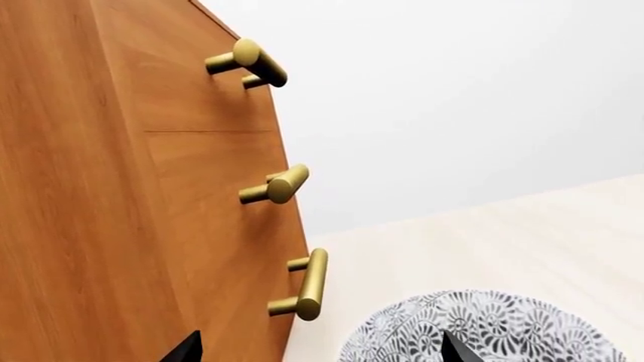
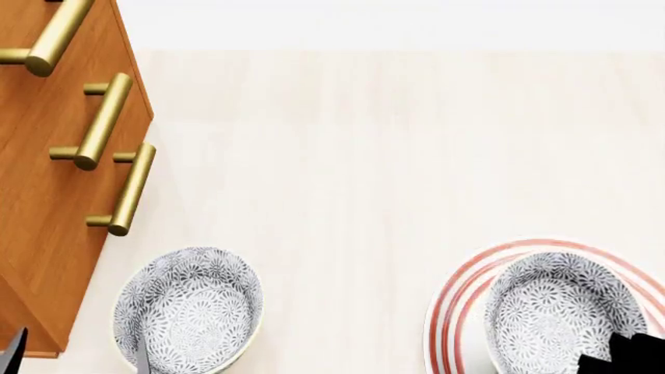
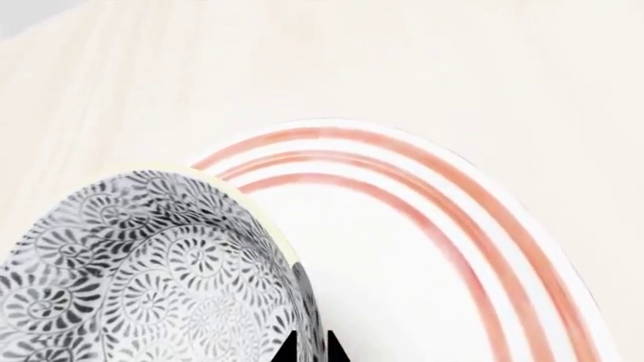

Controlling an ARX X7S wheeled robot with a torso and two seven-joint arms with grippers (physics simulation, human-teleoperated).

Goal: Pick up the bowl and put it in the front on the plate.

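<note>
The bowl (image 3: 131, 264) (image 2: 566, 312), grey-and-white floral with a pale rim, is over the white plate (image 3: 423, 226) (image 2: 449, 312) with red rings, at the near right in the head view. My right gripper (image 3: 309, 351) (image 2: 624, 357) is shut on the bowl's wall, one fingertip inside and one outside. Whether the bowl rests on the plate or hangs just above it I cannot tell. My left gripper (image 1: 319, 348) (image 2: 78, 354) is open at the near left, with nothing between its fingers.
A look-alike floral bowl (image 2: 189, 308) (image 1: 493, 326) stands on the pale surface at the near left, under one left fingertip. A wooden cabinet (image 2: 42, 202) (image 1: 90, 188) with brass handles (image 2: 130, 191) rises at the left edge.
</note>
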